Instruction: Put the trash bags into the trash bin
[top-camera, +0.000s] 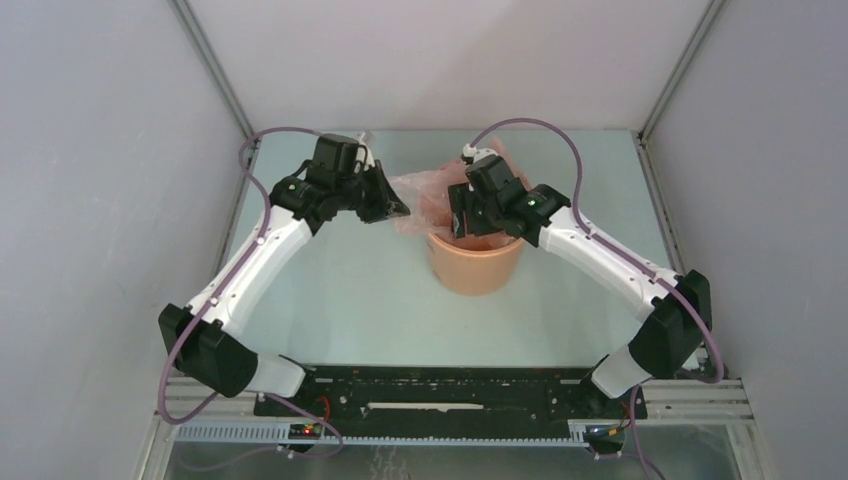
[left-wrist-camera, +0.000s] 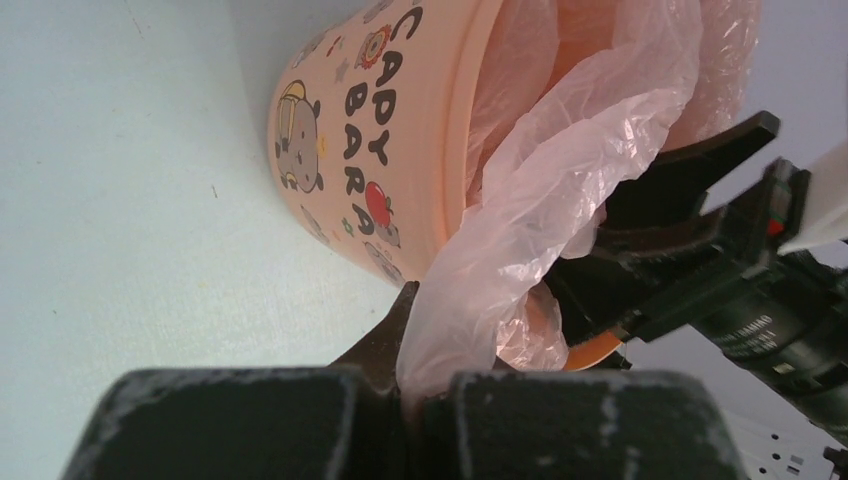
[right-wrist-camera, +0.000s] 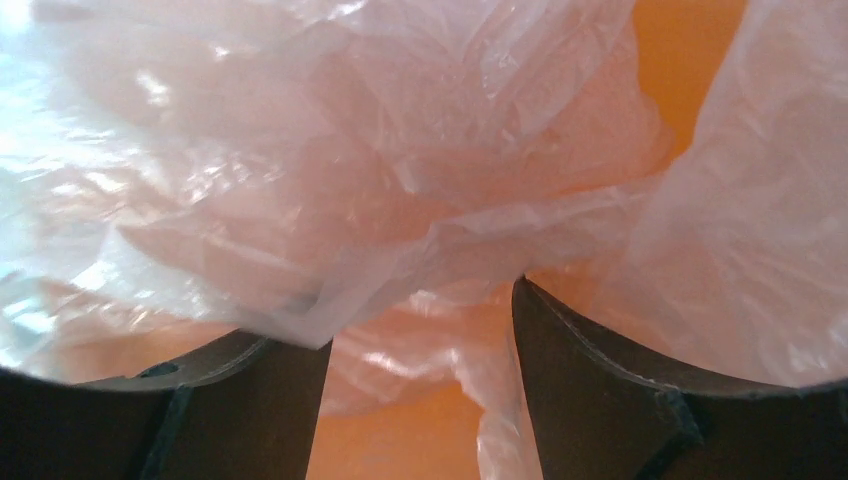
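The trash bin is an orange-tan bucket standing mid-table; its side carries cartoon prints and letters. The trash bag, pale-pink wrinkly film, hangs partly inside the bin and spills over its far-left rim. My left gripper is just left of the bin, shut on a bunched corner of the bag. My right gripper reaches down into the bin's mouth and is open. Loose film drapes over and between its fingers, with the orange bin wall behind.
Grey enclosure walls and metal frame posts close in the pale table on three sides. The arms' base rail runs along the near edge. The right gripper's black body sits close beside the left gripper.
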